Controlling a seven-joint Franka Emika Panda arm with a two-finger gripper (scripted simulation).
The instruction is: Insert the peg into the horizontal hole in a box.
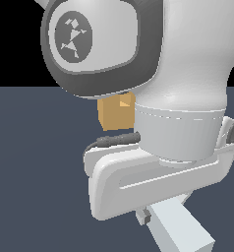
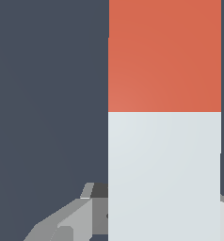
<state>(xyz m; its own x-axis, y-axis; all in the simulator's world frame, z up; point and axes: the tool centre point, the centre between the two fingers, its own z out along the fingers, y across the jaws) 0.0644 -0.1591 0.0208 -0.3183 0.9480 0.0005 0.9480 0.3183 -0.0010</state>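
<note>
The peg point(image 2: 164, 117) fills the wrist view, with its red-orange end point(image 2: 164, 56) away from the camera and its pale grey-white part point(image 2: 164, 179) close to it. In the exterior view only the pale part point(image 1: 182, 230) shows, sticking out below the white hand. My gripper point(image 1: 152, 216) is shut on the peg's pale part; one finger point(image 1: 144, 215) shows beside it, and a grey finger point(image 2: 69, 223) shows in the wrist view. The tan box point(image 1: 115, 117) stands behind the arm, mostly hidden. A small square point(image 1: 125, 102) on its face looks like the hole, partly covered.
The arm's large white and grey links point(image 1: 188, 74) fill most of the exterior view and hide much of the scene. The dark blue-grey floor point(image 1: 35, 172) lies around the box and under the peg.
</note>
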